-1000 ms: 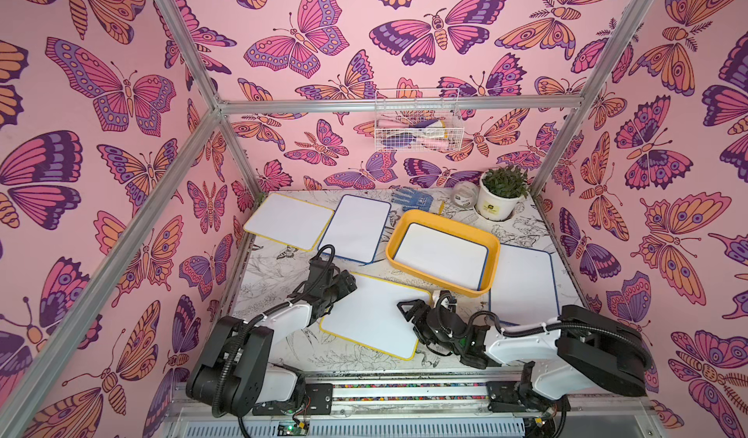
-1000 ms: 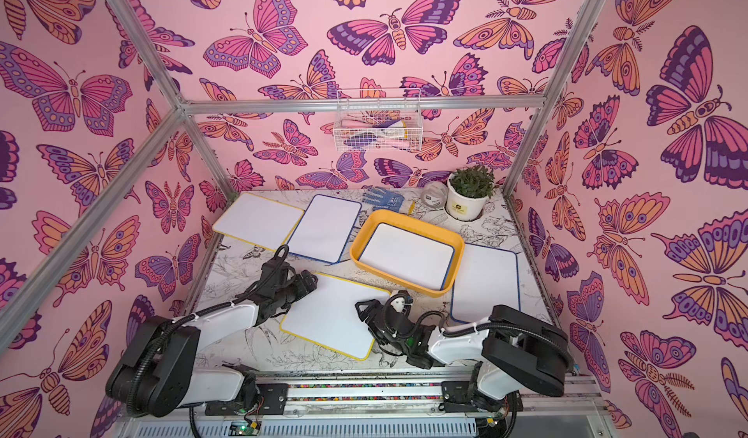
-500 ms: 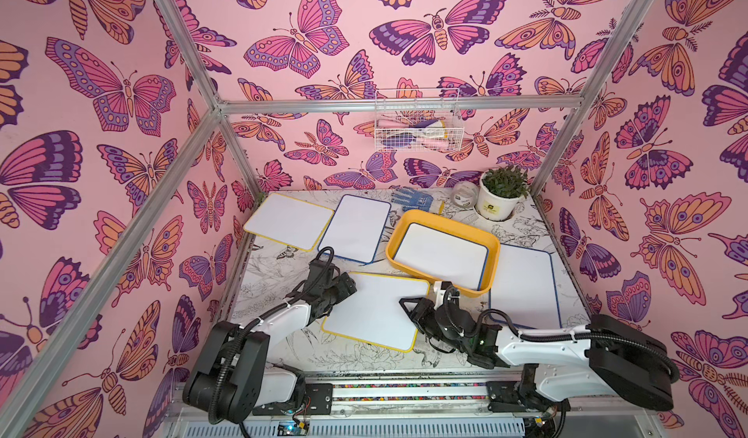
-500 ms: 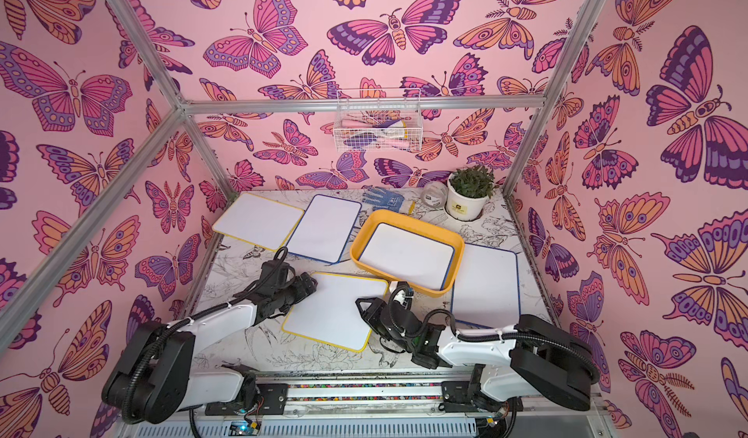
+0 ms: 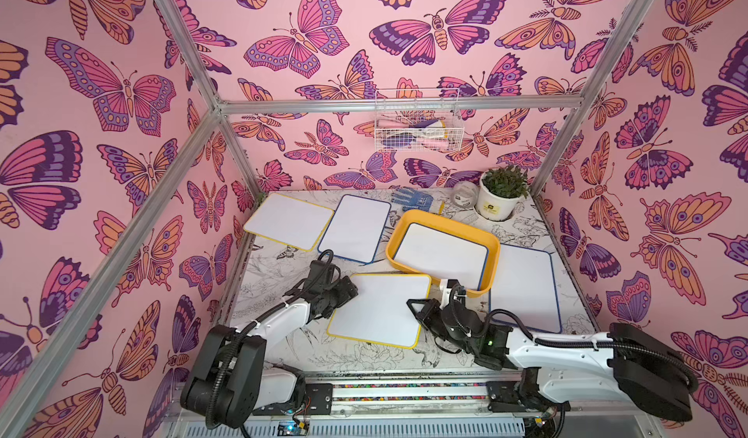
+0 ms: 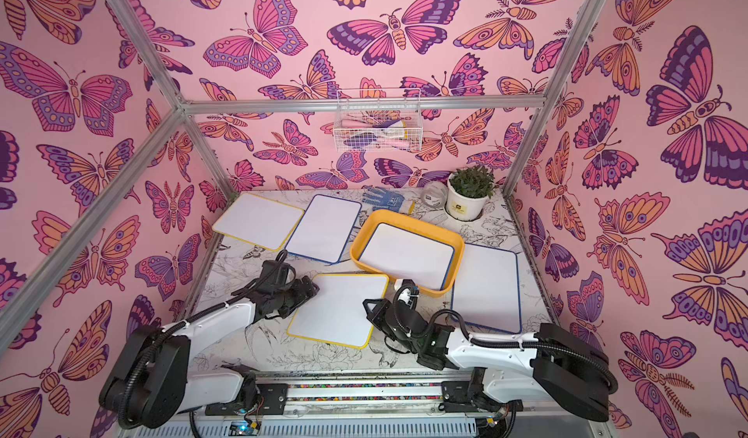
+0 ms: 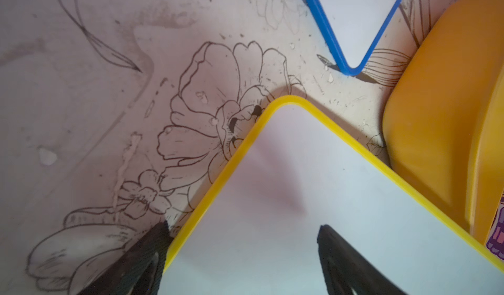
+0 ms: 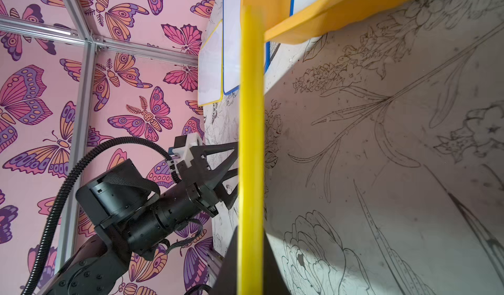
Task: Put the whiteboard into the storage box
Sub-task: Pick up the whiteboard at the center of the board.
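- In both top views, your whiteboard [image 5: 380, 310] [image 6: 338, 308], the yellow-framed one, is at the near centre, between the two arms. The storage box [image 5: 445, 218] [image 6: 409, 218] sits just beyond its far right corner. A blue-framed board [image 5: 441, 253] lies flat inside the box.
- In the same views, your left gripper [image 5: 353, 291] [image 6: 313, 290] is at the whiteboard's left edge, close to the far left corner. Your right gripper [image 5: 421, 312] [image 6: 378, 312] is at the right edge, near the box's near wall. From up here you cannot tell whether the whiteboard is raised off the table.
- In the left wrist view, your left gripper [image 7: 242, 226] stands with its jaws spread wide. One finger is over the bare table just outside the yellow frame, and the other is over the white face. It grips nothing. The whiteboard [image 7: 300, 211] shows one rounded corner. The storage box [image 7: 436, 116] is right beside one of the whiteboard's edges, though you cannot tell whether they touch.
- In the right wrist view, your right gripper [image 8: 251, 233] is clamped on the whiteboard [image 8: 251, 116]. The yellow frame runs edge-on straight between the two dark fingers, which press it from either side. The storage box [image 8: 313, 21] is just past the far end of that edge. On the whiteboard's other side you can see the left gripper [image 8: 231, 168], its fingers apart at the opposite edge.
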